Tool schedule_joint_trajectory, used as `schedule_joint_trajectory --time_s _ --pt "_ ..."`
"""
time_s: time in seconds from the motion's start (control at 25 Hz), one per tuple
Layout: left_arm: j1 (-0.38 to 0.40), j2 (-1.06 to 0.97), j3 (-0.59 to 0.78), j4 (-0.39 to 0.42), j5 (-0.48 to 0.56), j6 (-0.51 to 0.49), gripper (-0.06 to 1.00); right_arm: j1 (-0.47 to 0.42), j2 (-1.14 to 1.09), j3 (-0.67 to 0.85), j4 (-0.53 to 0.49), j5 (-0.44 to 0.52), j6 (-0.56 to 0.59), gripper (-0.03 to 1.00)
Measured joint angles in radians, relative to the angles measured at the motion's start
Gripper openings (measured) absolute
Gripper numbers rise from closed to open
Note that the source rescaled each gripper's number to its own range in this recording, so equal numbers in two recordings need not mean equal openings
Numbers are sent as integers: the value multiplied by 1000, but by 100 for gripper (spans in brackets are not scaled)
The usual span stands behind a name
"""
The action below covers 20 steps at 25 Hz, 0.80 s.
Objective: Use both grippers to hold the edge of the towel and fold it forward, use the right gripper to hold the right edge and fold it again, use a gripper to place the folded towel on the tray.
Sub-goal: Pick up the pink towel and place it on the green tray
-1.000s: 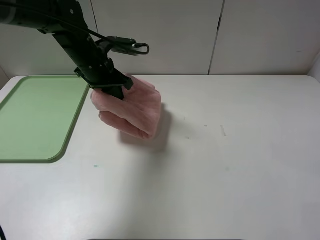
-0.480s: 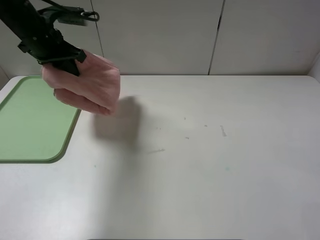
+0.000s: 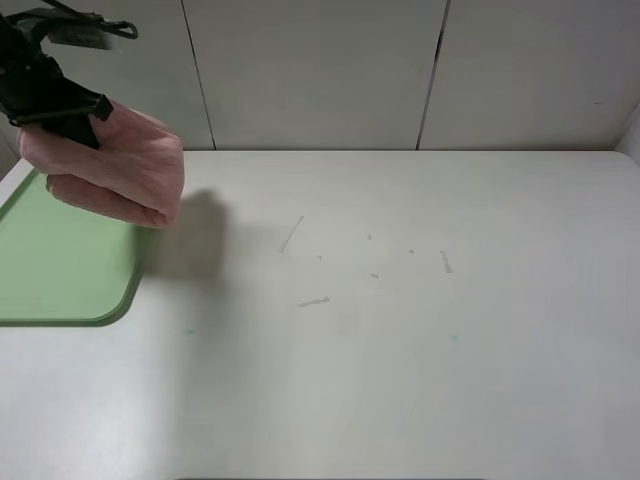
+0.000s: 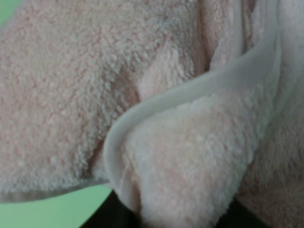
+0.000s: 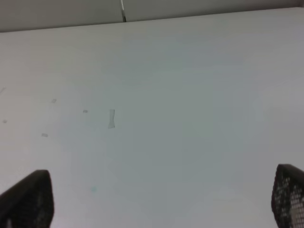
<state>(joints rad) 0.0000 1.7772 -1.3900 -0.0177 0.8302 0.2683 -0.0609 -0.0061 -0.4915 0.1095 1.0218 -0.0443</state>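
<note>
A: Towel (image 3: 115,170) first: in the high view it is seen folded into a pink bundle, lifted clear of the table (image 3: 400,330) and hung over the far right part of the green tray (image 3: 60,270). It is gripped at its upper left by the left end effector (image 3: 62,118), whose jaws are clenched on the cloth. A shadow is cast on the table just beside the tray.

B: And the right end effector?

A: It is not seen in the high view. Only bare table with a few small marks is shown there.

B: What is given by the left wrist view?

A: That view is filled by the towel (image 4: 95,85), with the stitched hem (image 4: 190,92) curled across it and a sliver of green tray (image 4: 52,211) showing beyond it. The dark jaws can just be made out behind the plush.

B: The right wrist view?

A: Two dark fingertips (image 5: 26,199) are shown set wide apart over the bare table, with nothing held between them.

B: Which step is judged to be in hand?

A: The last one: placing the folded towel on the tray. A further carry over the tray's middle, a lowering and then a release would be called for.

B: Any writing or brands?

A: None can be read in any view.
</note>
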Motion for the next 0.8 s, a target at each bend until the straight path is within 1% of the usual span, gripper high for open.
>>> schedule_joint_trajectory --time_s 0.24,0.4,0.8 --pt "49 0 0 35 -51 1 22 0 0 0 0 0 0 100" --pt "72 25 0 41 -86 2 22 0 0 0 0 0 0 100" --pt "80 176 0 63 -141 3 22 0 -1 0 0 -1 1 100"
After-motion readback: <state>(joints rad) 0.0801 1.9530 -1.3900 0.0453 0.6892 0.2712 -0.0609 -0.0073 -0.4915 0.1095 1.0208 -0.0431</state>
